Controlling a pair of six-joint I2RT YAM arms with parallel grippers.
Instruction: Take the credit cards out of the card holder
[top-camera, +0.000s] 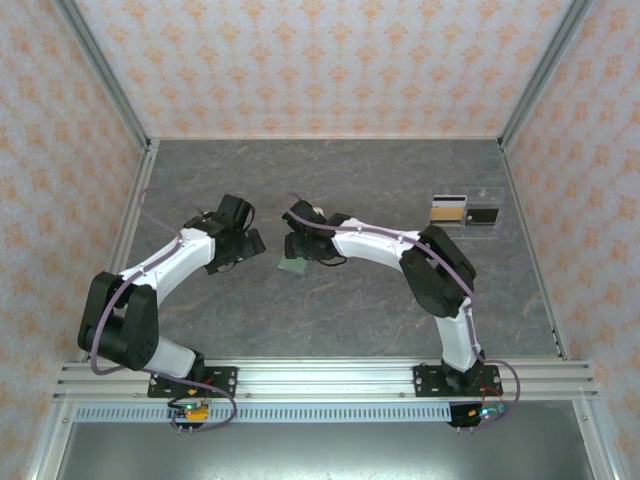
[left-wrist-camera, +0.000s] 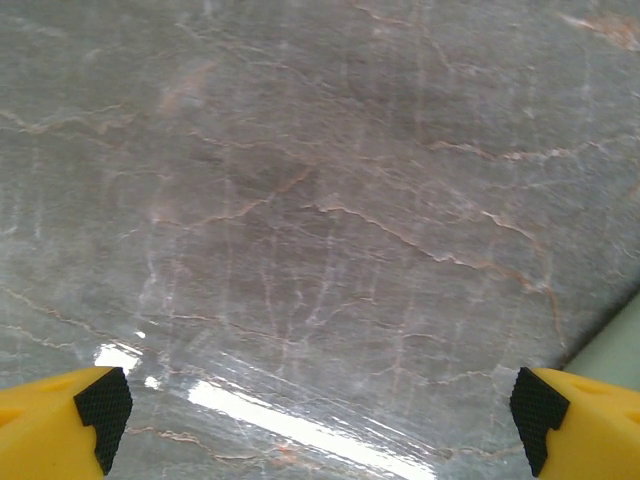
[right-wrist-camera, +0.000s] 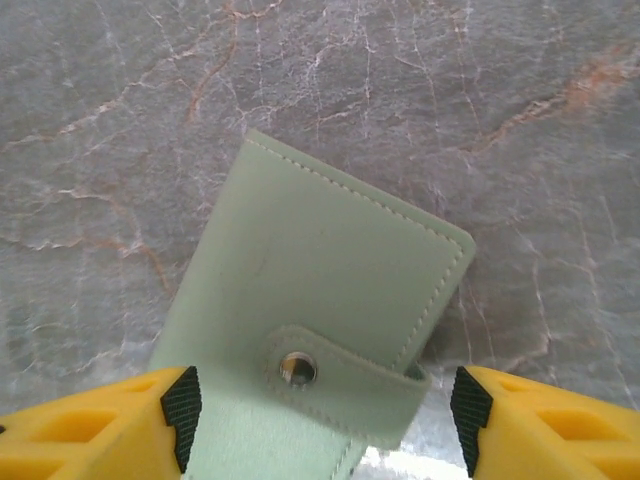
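Right fingers | spread apart | card holder between them, snapped shut

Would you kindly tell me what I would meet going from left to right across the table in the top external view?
left gripper → card holder → credit cards

In the top view the card holder lies on the worktop near frame centre, beneath the right gripper. The left gripper is just to its left. Two cards lie side by side at upper right, well apart from it.
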